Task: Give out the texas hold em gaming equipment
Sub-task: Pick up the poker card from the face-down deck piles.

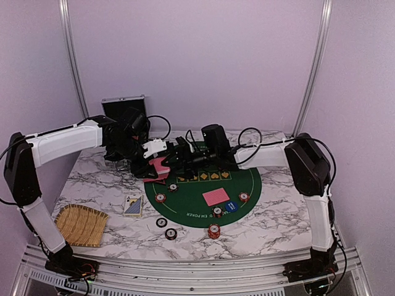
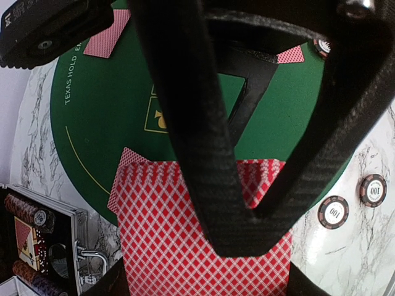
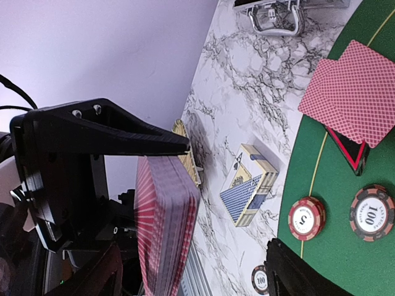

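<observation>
Over the far left rim of the green mat (image 1: 197, 214), we find the left jaws clenched on the deck of red-backed cards (image 2: 154, 240), which is held clear of the desk (image 1: 278, 228). The right jaws stand released just beside the deck, one finger to either side of it and gripping nothing.

We judge this to be the dealing step. Some dealt cards (image 3: 355, 92) already lie at the mat's left rim and more (image 1: 216, 196) lie nearer its middle. Chips (image 3: 373, 213) ring the near edge, and the blue dealer button (image 1: 231, 206) is down.

The next move calls for the right jaws to pinch only the outermost card and draw it off cleanly (thin, slick cards tend to come away in twos).

The right wrist view alone shows the deck edge-on, so we can see how thick it is, with the card box (image 3: 247, 191) lying on the marble beyond. The left wrist view gives the diamond-patterned backs and looks into the open case (image 2: 37, 234). The overhead view shows both arms meeting, and the straw tray (image 1: 80, 225) at the near left.
</observation>
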`<state>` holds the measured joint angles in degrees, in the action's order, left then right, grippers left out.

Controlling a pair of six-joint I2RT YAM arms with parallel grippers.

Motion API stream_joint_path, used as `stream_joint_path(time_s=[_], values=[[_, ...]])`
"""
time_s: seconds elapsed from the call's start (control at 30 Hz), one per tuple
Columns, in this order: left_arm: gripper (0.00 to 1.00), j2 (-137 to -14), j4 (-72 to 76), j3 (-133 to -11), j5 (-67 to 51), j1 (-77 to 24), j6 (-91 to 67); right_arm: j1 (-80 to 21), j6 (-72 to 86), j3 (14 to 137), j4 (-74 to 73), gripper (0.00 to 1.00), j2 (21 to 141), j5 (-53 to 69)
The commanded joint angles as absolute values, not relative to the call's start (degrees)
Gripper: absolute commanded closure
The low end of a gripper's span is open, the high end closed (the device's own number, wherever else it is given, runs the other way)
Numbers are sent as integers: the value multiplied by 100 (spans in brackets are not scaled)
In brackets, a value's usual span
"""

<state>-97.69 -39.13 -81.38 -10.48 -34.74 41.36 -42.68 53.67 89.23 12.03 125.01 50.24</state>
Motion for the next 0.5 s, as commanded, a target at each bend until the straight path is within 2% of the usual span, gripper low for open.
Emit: stream_joint_path(time_s=[0.0, 0.47], values=[[100, -9822, -3962, -8266, -1133, -3531, 4131, -4340, 5502, 9152, 1541, 22, 12642, 5177], [100, -9856, -3961, -8252, -1143, -3564, 4118, -4457, 5861, 9579, 1901, 21, 13089, 5324]])
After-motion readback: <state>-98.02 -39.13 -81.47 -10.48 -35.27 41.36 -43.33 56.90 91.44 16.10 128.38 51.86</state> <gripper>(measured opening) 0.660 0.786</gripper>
